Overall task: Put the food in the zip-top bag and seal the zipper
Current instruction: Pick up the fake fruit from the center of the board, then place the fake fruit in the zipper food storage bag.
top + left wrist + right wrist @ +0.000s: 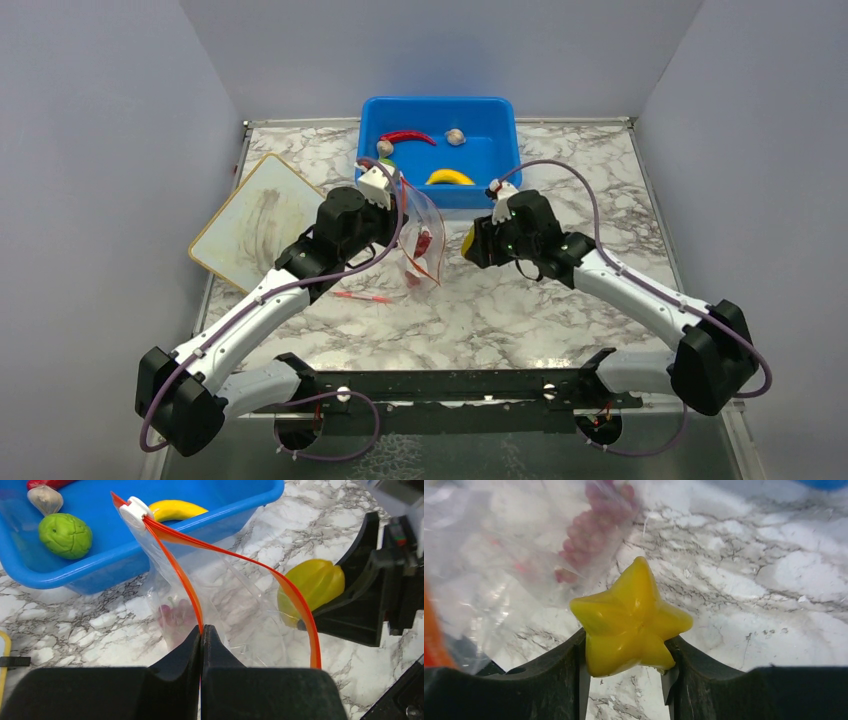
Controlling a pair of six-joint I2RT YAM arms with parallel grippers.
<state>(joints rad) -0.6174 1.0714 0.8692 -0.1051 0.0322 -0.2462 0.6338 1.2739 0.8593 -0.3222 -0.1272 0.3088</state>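
My left gripper [201, 630] is shut on the near lip of the orange-red zipper [225, 555], holding the clear zip-top bag [235, 600] up with its mouth gaping. A purple grape bunch [172, 615] lies inside the bag. My right gripper [624, 655] is shut on a yellow starfruit [631, 620], just right of the bag's mouth [425, 235] and above the table. In the blue tub [500, 110] lie a red chili [408, 136], a banana [449, 178], a green cabbage [65, 534] and garlic bulbs [455, 136].
The tub stands at the back centre, right behind the bag. A white board with a yellow rim [255, 220] lies at the left. A thin red stick [362, 296] rests on the marble below the left arm. Grey walls close in three sides.
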